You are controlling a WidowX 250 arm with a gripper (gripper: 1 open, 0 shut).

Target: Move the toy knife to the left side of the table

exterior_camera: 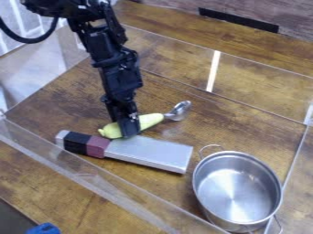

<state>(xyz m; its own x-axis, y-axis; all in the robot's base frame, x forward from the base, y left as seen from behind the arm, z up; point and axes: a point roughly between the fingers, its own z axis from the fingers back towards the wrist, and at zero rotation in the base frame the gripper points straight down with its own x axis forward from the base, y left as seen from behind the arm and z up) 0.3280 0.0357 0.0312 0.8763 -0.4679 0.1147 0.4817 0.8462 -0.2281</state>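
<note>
The toy knife (145, 154) lies flat on the brown table (244, 105), left of the middle. Its black-and-maroon handle (83, 143) points left and its grey blade points right. My gripper (121, 127) points steeply down, its tips at the blade's far edge, right at the yellow-green handle of a metal spoon (149, 119). The dark fingers stand close together. Their tips blend into the spoon handle and the blade, so I cannot tell what, if anything, they hold.
A steel pot (239, 188) stands at the front right, close to the blade's tip. Low clear plastic walls (86, 176) border the table on all sides. A blue object (43, 228) sits outside the front wall.
</note>
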